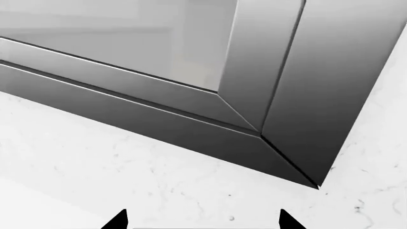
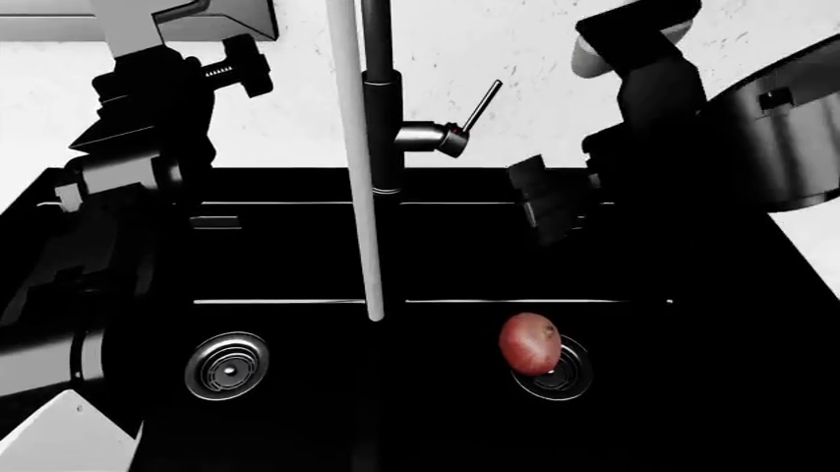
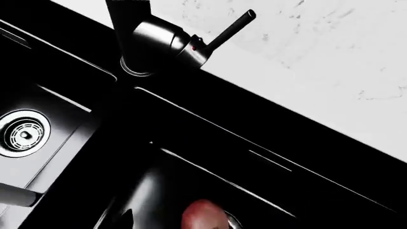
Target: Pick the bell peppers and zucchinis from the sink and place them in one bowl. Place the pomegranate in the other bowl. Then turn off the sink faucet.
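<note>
The pomegranate is lying on the right drain in the sink. The right hand is hovering above with fingers spread. The left hand is also spread, over the tabletop.

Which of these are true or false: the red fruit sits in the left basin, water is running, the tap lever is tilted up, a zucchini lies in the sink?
1. The pomegranate sits in the left basin. False: it rests by the right basin's drain.
2. Water is running. True: a pale stream falls into the sink.
3. The faucet lever is tilted up. True.
4. A zucchini lies in the sink. False: only the pomegranate shows there.
</note>
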Motion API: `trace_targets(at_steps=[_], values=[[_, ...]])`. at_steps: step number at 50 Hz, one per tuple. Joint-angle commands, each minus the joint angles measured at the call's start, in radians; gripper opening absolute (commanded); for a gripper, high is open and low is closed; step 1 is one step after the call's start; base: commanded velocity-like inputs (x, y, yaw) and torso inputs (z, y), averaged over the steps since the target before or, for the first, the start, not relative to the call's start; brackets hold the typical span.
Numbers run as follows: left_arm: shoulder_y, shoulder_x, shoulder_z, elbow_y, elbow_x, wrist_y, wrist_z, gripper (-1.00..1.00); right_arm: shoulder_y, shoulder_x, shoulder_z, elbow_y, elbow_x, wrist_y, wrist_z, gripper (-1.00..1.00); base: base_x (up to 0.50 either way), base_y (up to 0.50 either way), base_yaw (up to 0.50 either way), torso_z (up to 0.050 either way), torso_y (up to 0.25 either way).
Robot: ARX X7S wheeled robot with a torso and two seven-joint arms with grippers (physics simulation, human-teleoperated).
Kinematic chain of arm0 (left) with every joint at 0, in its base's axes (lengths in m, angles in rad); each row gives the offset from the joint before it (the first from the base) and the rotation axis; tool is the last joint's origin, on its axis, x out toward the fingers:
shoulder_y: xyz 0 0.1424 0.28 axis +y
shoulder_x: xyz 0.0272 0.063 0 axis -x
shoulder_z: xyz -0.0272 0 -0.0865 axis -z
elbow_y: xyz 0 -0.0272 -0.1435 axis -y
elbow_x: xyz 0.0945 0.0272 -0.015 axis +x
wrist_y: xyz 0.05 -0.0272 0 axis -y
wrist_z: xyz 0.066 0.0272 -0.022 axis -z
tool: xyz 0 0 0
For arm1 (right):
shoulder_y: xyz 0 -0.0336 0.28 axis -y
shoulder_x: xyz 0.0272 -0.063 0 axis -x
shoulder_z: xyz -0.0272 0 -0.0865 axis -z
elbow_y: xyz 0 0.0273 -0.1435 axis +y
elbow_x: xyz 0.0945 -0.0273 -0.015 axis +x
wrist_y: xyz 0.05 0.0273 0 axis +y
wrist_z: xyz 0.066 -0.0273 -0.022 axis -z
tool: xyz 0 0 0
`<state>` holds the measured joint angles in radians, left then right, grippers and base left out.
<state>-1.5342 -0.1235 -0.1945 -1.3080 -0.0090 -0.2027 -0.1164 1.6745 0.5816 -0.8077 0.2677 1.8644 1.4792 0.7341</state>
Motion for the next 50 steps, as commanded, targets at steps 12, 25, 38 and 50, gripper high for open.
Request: trace_targets(at_steps=[12,25,38,50], values=[[0.019,0.001,-0.012,0.000,-0.001,0.021,0.013,1.00,-0.172,0.097,-0.160,-0.056,0.374,-0.128,0.214,1.00,0.00,0.00,0.00,0.000,0.000],[0.016,0.002,-0.020,0.000,-0.003,0.025,0.019,1.00,-0.271,0.097,-0.110,-0.056,0.184,-0.273,0.170,1.00,0.00,0.00,0.00,0.000,0.000],[0.021,0.000,-0.026,0.000,-0.007,0.030,0.023,1.00,-0.389,0.085,-0.091,-0.107,0.070,-0.409,0.140,1.00,0.00,0.00,0.00,0.000,0.000],[0.020,0.000,-0.023,0.000,-0.002,0.033,0.022,1.00,-0.462,0.121,-0.082,-0.248,-0.060,-0.507,0.174,1.00,0.00,0.00,0.00,0.000,0.000]])
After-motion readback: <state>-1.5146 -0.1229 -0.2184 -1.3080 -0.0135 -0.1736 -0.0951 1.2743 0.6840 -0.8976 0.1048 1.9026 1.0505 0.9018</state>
